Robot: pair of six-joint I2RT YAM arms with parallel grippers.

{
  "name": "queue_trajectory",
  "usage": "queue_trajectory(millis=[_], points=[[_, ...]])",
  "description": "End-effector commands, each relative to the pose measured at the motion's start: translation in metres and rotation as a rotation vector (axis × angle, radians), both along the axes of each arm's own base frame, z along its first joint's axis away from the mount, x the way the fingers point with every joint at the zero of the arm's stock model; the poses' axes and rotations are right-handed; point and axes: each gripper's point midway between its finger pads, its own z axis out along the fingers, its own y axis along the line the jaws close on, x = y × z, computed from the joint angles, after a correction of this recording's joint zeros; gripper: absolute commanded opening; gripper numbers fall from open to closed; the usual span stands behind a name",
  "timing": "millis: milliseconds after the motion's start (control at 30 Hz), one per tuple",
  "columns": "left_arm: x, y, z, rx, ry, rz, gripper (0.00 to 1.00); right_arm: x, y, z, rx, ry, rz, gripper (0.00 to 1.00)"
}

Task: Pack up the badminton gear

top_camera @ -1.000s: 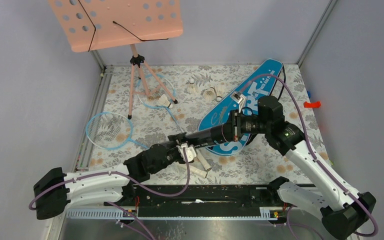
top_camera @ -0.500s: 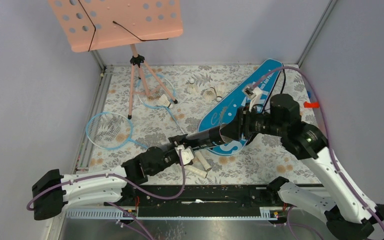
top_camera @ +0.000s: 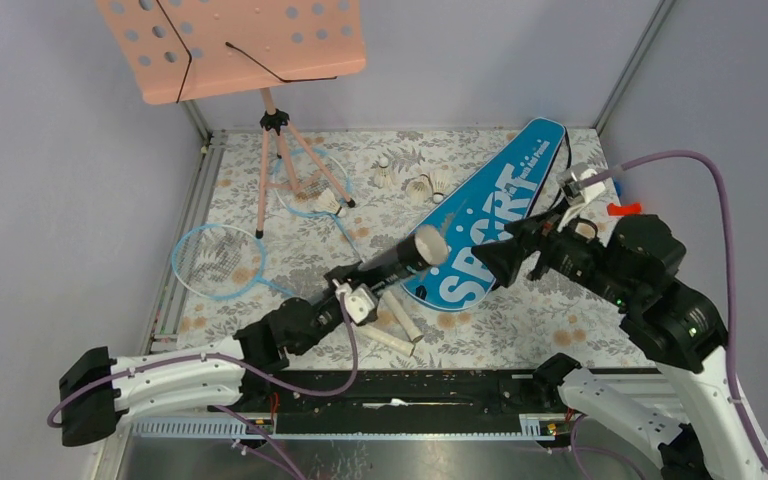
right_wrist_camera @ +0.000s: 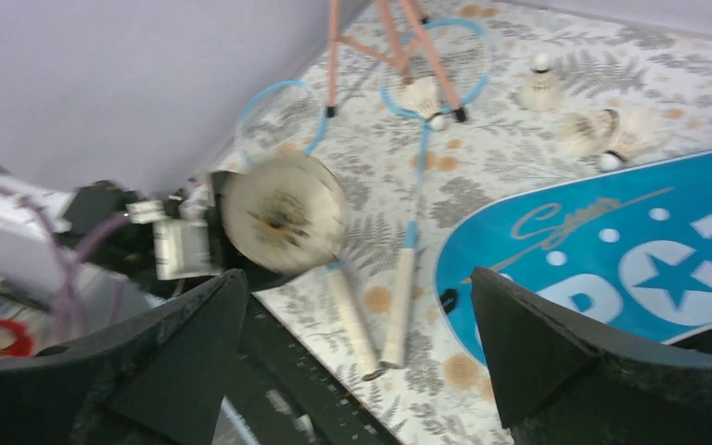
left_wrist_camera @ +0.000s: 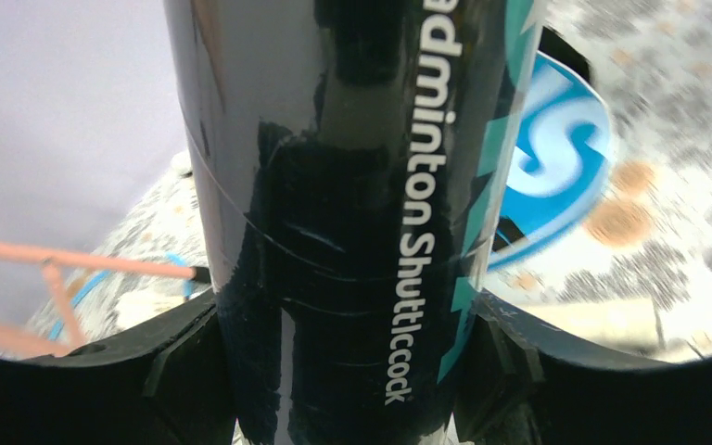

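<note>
Music stand [top_camera: 230, 50], pink and perforated, far left on its tripod [top_camera: 275, 165]. One light-blue racket [top_camera: 218, 260] lies flat at the left of the bench [top_camera: 560, 300]. Second racket [top_camera: 310, 185] lies under the tripod legs, with one shuttlecock [top_camera: 335, 203] resting on its head. Three more shuttlecocks [top_camera: 420, 187] sit in a loose group further right, toward the far edge, just beside the bag. Both cream handles [top_camera: 400, 322] end close together at the near side, below the tube.

Left claw [top_camera: 358, 288] pinches the dark tube [top_camera: 400, 262] low on its body. Tube is off the bench and tilted, its pale end raised and pointing right toward the other arm. Only the left wrist view shows the grip: a black finger [left_wrist_camera: 181, 362] pressed to each side of the glossy tube, white lettering "…adminton Shuttlecock" running along it. Top view is too small to show that contact.

Blue "SPORT" bag [top_camera: 480, 225] lies diagonally, narrow end far right, wide end near centre. The tube's raised end overlaps its left edge in the top view.

Right claw [top_camera: 508, 252] hangs over the bag's right side, spread wide, gripping nothing, apart from the tube. Right wrist view looks out between its fingers [right_wrist_camera: 538, 343] straight at the tube's round end, which is blurred, cream with brownish marks. Top view catches that face only at a slant.
</note>
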Motion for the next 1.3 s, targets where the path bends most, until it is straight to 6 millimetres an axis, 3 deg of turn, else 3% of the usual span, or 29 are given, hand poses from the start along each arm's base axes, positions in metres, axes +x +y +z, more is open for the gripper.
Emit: queue_trajectory(millis=[0,100,233,300,400,567,633,900,967,1067,1200,1267], points=[[0.033,0.050,0.082,-0.434,-0.033,0.360,0.08,0.048,-0.010,-0.027,-0.120,0.027,-0.191,0.99],[0.043,0.090,0.099,-0.555,0.001,0.575,0.09,0.077,-0.007,-0.045,-0.185,0.044,-0.249,1.00],[0.045,0.115,0.104,-0.606,0.029,0.705,0.13,0.117,0.014,-0.074,-0.166,0.162,-0.180,1.00],[0.045,0.122,0.101,-0.618,0.034,0.737,0.13,0.148,0.017,-0.087,-0.113,0.228,-0.160,1.00],[0.045,0.123,0.099,-0.615,0.037,0.749,0.14,0.201,0.018,-0.119,-0.158,0.282,-0.162,1.00],[0.047,0.120,0.093,-0.580,0.031,0.749,0.14,0.279,0.038,-0.170,-0.194,0.399,-0.099,0.99],[0.048,0.119,0.090,-0.561,0.027,0.754,0.14,0.310,0.037,-0.204,-0.243,0.457,-0.121,1.00],[0.050,0.121,0.083,-0.519,0.016,0.782,0.13,0.408,0.038,-0.255,-0.351,0.393,-0.179,1.00],[0.051,0.120,0.083,-0.511,0.012,0.782,0.14,0.422,0.038,-0.271,-0.362,0.427,-0.193,1.00],[0.052,0.119,0.081,-0.497,0.005,0.787,0.14,0.425,0.041,-0.290,-0.375,0.508,-0.171,0.97],[0.054,0.116,0.079,-0.477,-0.006,0.791,0.13,0.411,0.044,-0.290,-0.375,0.541,-0.119,0.93],[0.055,0.114,0.079,-0.470,-0.009,0.792,0.13,0.397,0.045,-0.299,-0.375,0.572,-0.092,0.91]])
